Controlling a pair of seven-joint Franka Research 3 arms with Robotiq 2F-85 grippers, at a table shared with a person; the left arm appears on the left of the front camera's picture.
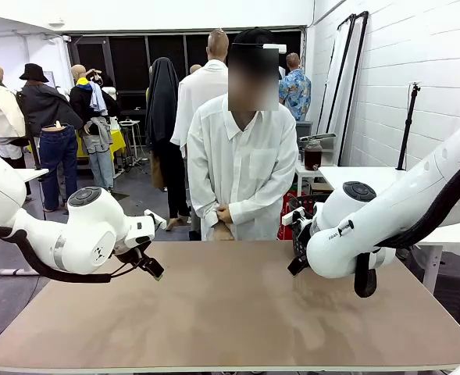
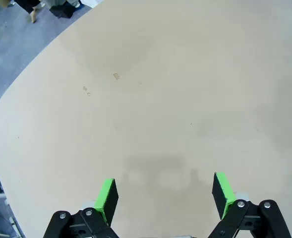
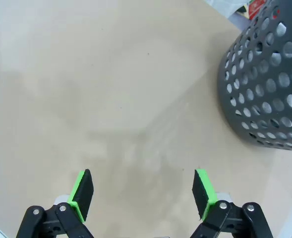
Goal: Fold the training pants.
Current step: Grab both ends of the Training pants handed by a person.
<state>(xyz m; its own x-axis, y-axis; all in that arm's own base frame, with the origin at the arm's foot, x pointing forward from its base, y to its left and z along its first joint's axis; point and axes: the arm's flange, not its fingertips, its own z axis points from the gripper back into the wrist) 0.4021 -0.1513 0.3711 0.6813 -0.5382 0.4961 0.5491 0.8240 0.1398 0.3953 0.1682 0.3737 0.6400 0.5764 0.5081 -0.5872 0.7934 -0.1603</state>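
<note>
Tan surface (image 1: 237, 312) is lying beneath us; we are holding left claw (image 2: 165, 191) and right claw (image 3: 143, 191) open, seemingly awaiting the training pants.

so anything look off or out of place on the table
Nothing stands out. The table has a few tiny scuffs, the grey basket looks intact, and the left gripper and right gripper hang open.

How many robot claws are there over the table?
2. The left gripper hangs open over the table's left side. The right gripper hangs open over its right side, near a dark basket full of holes. None seems hidden.
</note>
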